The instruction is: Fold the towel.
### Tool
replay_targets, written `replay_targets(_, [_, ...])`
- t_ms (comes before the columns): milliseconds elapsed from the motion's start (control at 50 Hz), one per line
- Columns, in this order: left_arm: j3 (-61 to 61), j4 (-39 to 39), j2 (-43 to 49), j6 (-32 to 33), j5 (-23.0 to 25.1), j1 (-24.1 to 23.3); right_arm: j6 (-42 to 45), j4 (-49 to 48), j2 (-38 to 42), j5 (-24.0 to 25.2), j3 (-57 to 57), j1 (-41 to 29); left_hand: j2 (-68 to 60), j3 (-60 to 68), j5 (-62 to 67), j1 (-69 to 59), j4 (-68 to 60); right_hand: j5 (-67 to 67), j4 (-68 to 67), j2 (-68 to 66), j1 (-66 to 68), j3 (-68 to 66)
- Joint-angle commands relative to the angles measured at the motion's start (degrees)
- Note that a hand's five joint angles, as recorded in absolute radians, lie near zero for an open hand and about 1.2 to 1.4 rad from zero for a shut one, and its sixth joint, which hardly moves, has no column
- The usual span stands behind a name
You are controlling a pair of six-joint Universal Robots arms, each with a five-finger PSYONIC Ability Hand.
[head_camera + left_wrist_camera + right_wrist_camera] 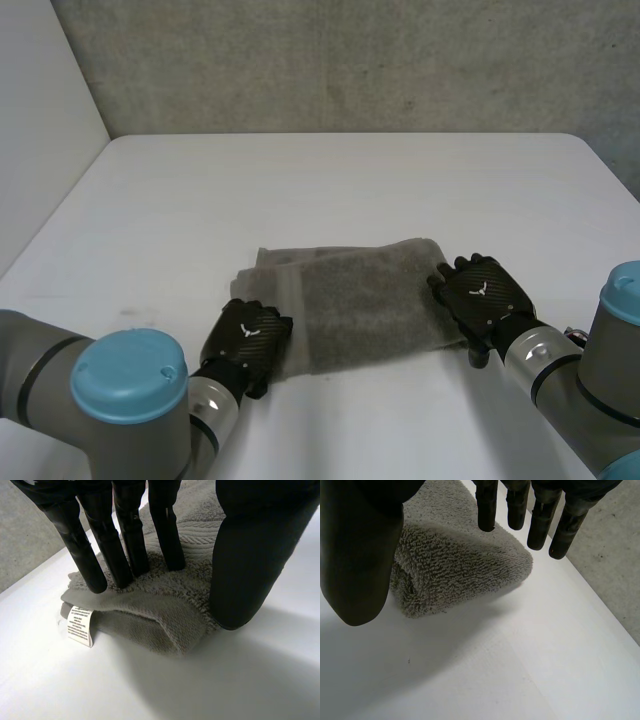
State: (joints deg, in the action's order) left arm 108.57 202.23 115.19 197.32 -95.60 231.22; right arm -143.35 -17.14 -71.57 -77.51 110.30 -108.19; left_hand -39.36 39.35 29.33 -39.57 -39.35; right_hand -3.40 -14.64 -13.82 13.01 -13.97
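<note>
Head view is showing the grey towel (pixel 355 300) lying folded on the white table (pixel 330 180). Left hand (pixel 245 338) is pressing straight fingers (pixel 125 550) onto the end with the white label (pixel 80 626). Right hand (pixel 485 293) is hovering over the other end, fingers relaxed and gripping nothing.

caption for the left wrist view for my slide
Left hand with straight fingers pressing a corner of the folded towel, near its white label, on the table.

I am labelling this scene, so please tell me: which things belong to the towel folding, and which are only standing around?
For the job: grey towel with its white care label; left hand; right hand.
Only around: white table; grey wall behind it.
</note>
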Motion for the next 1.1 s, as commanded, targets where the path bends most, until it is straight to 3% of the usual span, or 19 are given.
replay_targets(20, [-1.61, 0.88, 1.18, 0.34, -0.03, 0.02, 0.0, 0.0, 0.03, -0.01, -0.08, 0.08, -13.58, 13.59, 13.61, -13.37, -13.59, 3.4, 4.64, 3.82, -3.01, 3.97])
replay_targets(120, [-3.36, 1.76, 2.32, 0.52, -0.12, 0.02, 0.26, 0.0, 0.03, -0.1, 0.0, 0.08, -22.66, 22.67, 22.7, -22.45, -22.68, 3.4, 4.64, 3.82, -3.01, 3.97])
replay_targets(220, [-4.68, 1.94, 3.99, 0.78, -0.21, 0.11, 0.26, 0.0, 0.03, -0.1, 0.0, 0.08, -40.62, 40.63, 40.65, -40.41, -40.63, 3.4, 4.64, 3.82, -3.01, 3.97])
replay_targets(400, [-12.24, 1.85, 2.32, 8.17, -0.38, -0.07, 0.35, 0.0, 0.03, -0.1, -0.08, 0.08, -40.64, 40.65, 40.67, -40.43, -40.65, 3.4, 4.64, 3.82, -3.01, 3.97])
replay_targets(460, [-19.71, 2.02, 2.93, 13.0, -0.29, -0.07, 0.35, 0.0, 0.03, -0.18, -0.17, 0.08, -40.64, 40.65, 40.67, -40.43, -40.65, 3.4, 4.64, 3.82, -3.01, 3.97])
replay_targets(500, [-31.08, 1.68, 4.94, 17.9, -0.38, -0.16, 0.26, 0.0, 0.03, -0.18, -0.17, 0.08, -40.64, 40.65, 40.67, -40.43, -40.65, 3.4, 4.64, 3.82, -3.01, 3.97])
replay_targets(620, [-44.5, -2.02, 6.54, 19.68, -1.26, -0.95, 0.18, 0.0, 0.03, -0.27, -0.17, 0.26, -40.64, 40.65, 40.67, -40.43, -40.65, 3.4, 4.64, 3.82, -3.01, 3.97])
replay_targets(660, [-41.97, -6.91, 4.7, 16.71, -3.45, -2.35, 0.09, -0.09, 0.11, -0.18, -0.43, 0.26, -40.64, 40.65, 40.67, -40.43, -40.65, 3.4, 4.64, 3.82, -3.01, 3.97])
replay_targets(740, [-31.84, -8.7, 3.11, 13.88, -3.98, -3.06, 0.09, 0.0, 0.29, -0.1, -0.79, 0.26, -40.64, 40.65, 40.67, -40.43, -40.65, 3.4, 4.64, 3.82, -3.01, 3.97])
replay_targets(780, [-21.17, -5.91, 2.06, 13.53, -3.72, -2.8, 0.18, 0.0, 0.46, -0.01, -1.05, 0.17, -40.64, 40.65, 40.67, -40.43, -40.65, 3.4, 4.64, 3.82, -3.01, 3.97])
replay_targets(900, [-5.77, 4.81, -0.14, 13.61, -3.72, -1.48, 0.09, 0.0, 0.47, 0.08, -1.31, 0.08, -40.64, 40.65, 40.67, -40.43, -40.65, 3.4, 4.64, 3.82, -3.01, 3.97])
replay_targets(1100, [-1.52, 11.78, 2.84, 13.79, -4.25, -1.39, -0.18, 0.0, 0.38, 0.26, -0.53, -0.35, -40.64, 40.65, 40.67, -40.43, -40.65, 3.4, 4.64, 3.82, -3.01, 3.97])
